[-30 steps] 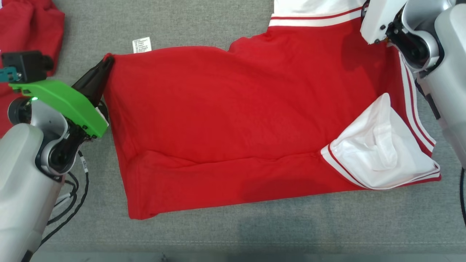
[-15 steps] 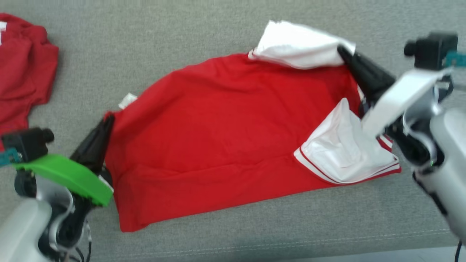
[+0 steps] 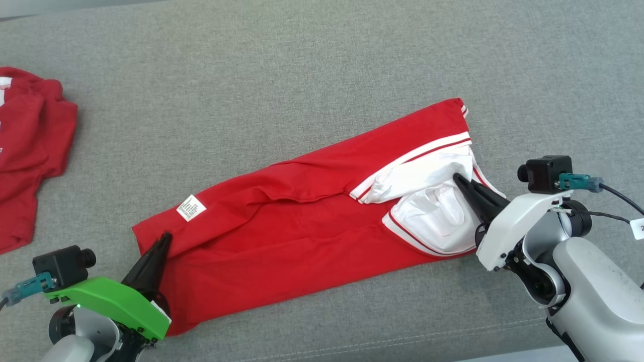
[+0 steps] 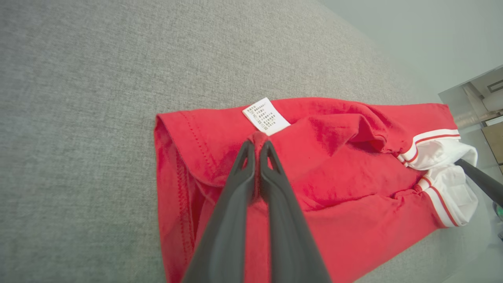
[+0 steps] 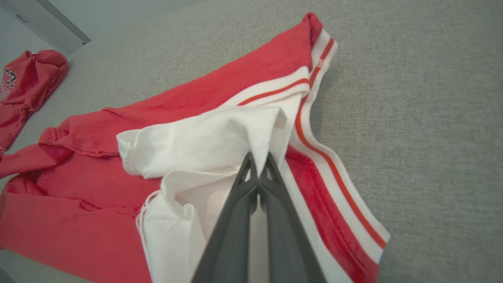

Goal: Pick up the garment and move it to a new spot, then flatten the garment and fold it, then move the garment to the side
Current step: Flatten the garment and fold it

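The garment (image 3: 302, 226) is red with white, red-striped sleeves and lies as a long slanted band on the grey surface, its upper layer doubled over the lower. My left gripper (image 3: 165, 236) is shut on the red hem at the band's left end, just below the white care label (image 3: 191, 207). In the left wrist view the left gripper (image 4: 258, 143) pinches a small ridge of red cloth beside the label (image 4: 266, 116). At the right end, my right gripper (image 3: 457, 177) is shut on the white sleeve cloth. The right wrist view has the right gripper (image 5: 259, 157) nipping a white fold (image 5: 204, 133).
A second red garment (image 3: 25, 151) lies crumpled at the far left of the grey surface (image 3: 302, 75) and also appears as a red heap (image 5: 23, 86) in the right wrist view. The surface's front edge runs just below both arms.
The head camera has shifted. Both grippers have drawn the garment's far edge toward me, doubling it over into a narrower band. The white sleeve came down with the right gripper.
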